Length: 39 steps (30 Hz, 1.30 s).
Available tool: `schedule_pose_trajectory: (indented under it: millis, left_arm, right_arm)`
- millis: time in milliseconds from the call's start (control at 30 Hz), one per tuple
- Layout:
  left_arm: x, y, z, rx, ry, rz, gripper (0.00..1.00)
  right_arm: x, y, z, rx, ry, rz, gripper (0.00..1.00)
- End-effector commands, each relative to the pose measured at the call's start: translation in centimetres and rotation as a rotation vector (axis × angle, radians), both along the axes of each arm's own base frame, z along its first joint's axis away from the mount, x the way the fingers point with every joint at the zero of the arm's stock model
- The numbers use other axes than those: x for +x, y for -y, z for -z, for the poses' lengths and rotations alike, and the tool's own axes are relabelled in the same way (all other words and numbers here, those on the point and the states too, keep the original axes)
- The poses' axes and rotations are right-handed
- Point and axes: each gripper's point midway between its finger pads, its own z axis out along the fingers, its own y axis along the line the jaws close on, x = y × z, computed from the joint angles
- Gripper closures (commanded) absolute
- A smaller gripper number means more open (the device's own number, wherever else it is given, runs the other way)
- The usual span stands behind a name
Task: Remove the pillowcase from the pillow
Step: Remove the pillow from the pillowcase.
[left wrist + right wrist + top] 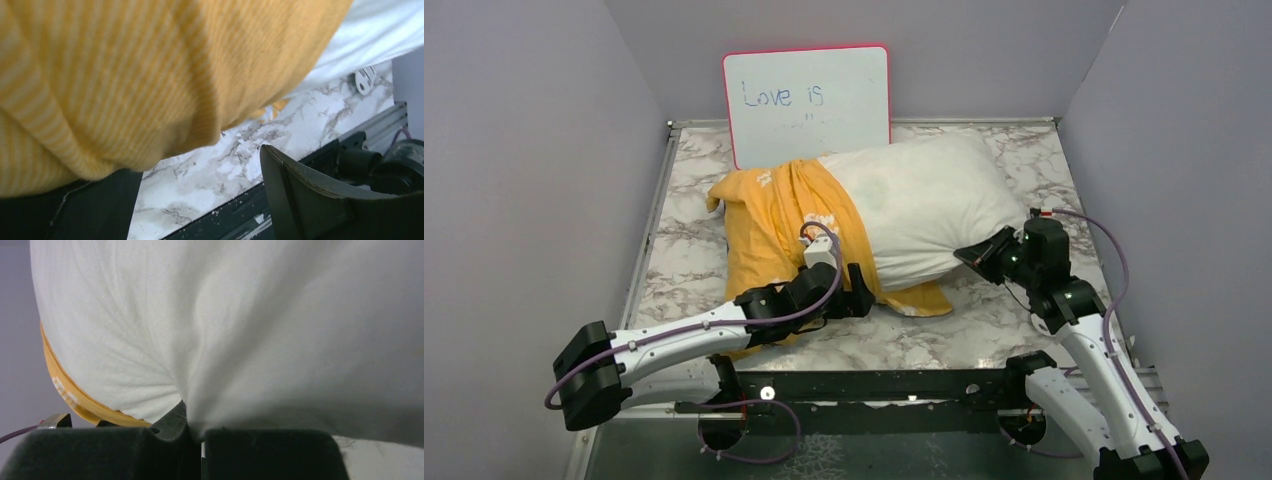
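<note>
The white pillow (929,205) lies across the marble table, its right half bare. The yellow-orange pillowcase (774,225) is bunched over its left half. My left gripper (862,293) sits at the pillowcase's near edge. In the left wrist view it (195,170) is open, with the striped yellow fabric (125,75) draped over its left finger (75,210) and table showing in the gap. My right gripper (980,256) is shut on a pinch of the pillow's near right corner (225,340). The pillowcase edge (65,390) shows at the left there.
A pink-framed whiteboard (807,100) reading "Love is" leans on the back wall behind the pillow. Grey walls close in both sides. A black rail (874,385) runs along the table's near edge. A small white slotted disc (366,80) lies on the marble near the pillow.
</note>
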Motion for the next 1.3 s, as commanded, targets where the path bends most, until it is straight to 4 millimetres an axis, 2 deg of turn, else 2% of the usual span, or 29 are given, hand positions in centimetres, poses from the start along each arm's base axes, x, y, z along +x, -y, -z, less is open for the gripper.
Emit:
schedule_pose_trajectory:
  millis: [0, 133, 267, 400, 567, 667, 767, 967, 1167, 1267]
  left_arm:
    - [2.9, -1.2, 0.7, 0.080, 0.074, -0.138, 0.14]
    - [4.7, -1.6, 0.7, 0.179, 0.138, -0.182, 0.17]
    - [5.8, -2.6, 0.5, 0.235, 0.182, -0.244, 0.29]
    - [6.1, -3.0, 0.2, 0.227, 0.206, -0.263, 0.53]
    - [5.6, -4.0, 0.6, 0.248, 0.210, -0.255, 0.71]
    - [5.1, -5.3, 1.0, 0.262, 0.201, -0.267, 0.91]
    - [4.3, -6.6, 1.2, 0.253, 0.196, -0.278, 0.98]
    - [3.1, -9.0, 1.8, 0.245, 0.182, -0.296, 1.00]
    - [2.5, -12.8, 2.2, 0.338, 0.168, -0.392, 1.00]
    - [2.5, -13.2, 1.7, 0.346, 0.178, -0.389, 0.98]
  right_arm:
    - [0.5, -0.6, -5.7, 0.037, 0.152, -0.030, 0.99]
    - [0.3, -0.2, -7.1, 0.018, 0.165, -0.025, 0.99]
    - [0.1, 0.3, -7.9, 0.000, 0.167, 0.000, 1.00]
    - [0.2, 0.7, -8.2, -0.011, 0.179, 0.015, 0.99]
    - [0.8, 2.1, -8.2, -0.079, 0.188, 0.077, 0.99]
    - [1.2, 3.0, -8.6, -0.133, 0.193, 0.101, 0.99]
    - [1.7, 3.5, -8.4, -0.180, 0.176, 0.114, 0.99]
    - [2.2, 3.5, -7.7, -0.207, 0.140, 0.104, 0.99]
    - [2.3, 3.9, -7.6, -0.225, 0.142, 0.113, 0.99]
    - [2.3, 3.9, -7.3, -0.235, 0.132, 0.109, 0.99]
